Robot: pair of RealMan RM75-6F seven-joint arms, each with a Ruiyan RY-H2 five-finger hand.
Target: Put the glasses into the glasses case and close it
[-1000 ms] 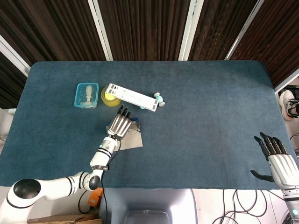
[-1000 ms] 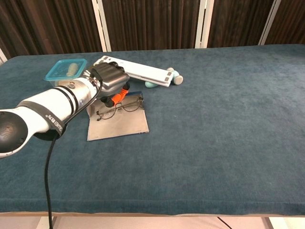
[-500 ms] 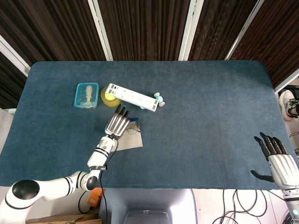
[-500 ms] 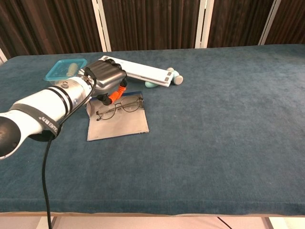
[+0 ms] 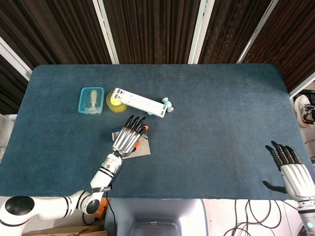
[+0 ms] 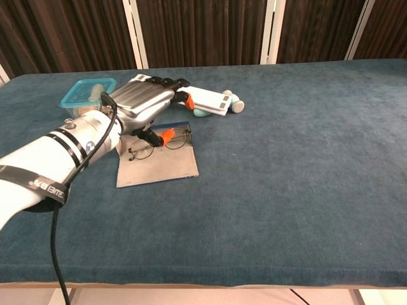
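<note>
Left hand: my left hand (image 6: 141,101) hangs flat, palm down, over the glasses (image 6: 160,143); fingers (image 5: 134,123) straight, slightly fanned and holding nothing. From the head view it covers most of the glasses.
Right hand: my right hand (image 5: 289,169) sits at the near right corner of the tabletop (image 5: 221,113), fingers apart, thumb out to the side, holding nothing.
Glasses: folded on the grey case (image 6: 156,166), on its far part, lenses side by side. The chest view shows my thumb, with its orange tip, just above the frame; I cannot tell if it touches.
Case: flat and open on the tabletop, a blue edge showing along its far side.
Box: a clear blue box (image 5: 91,100) with a pale thing inside, far left.
White bar: a long white bar (image 5: 138,102) lies slantwise behind the case, one end over a yellow thing (image 5: 114,104).
Teal thing: a small teal and white thing (image 5: 168,103) touches the bar's right end.
</note>
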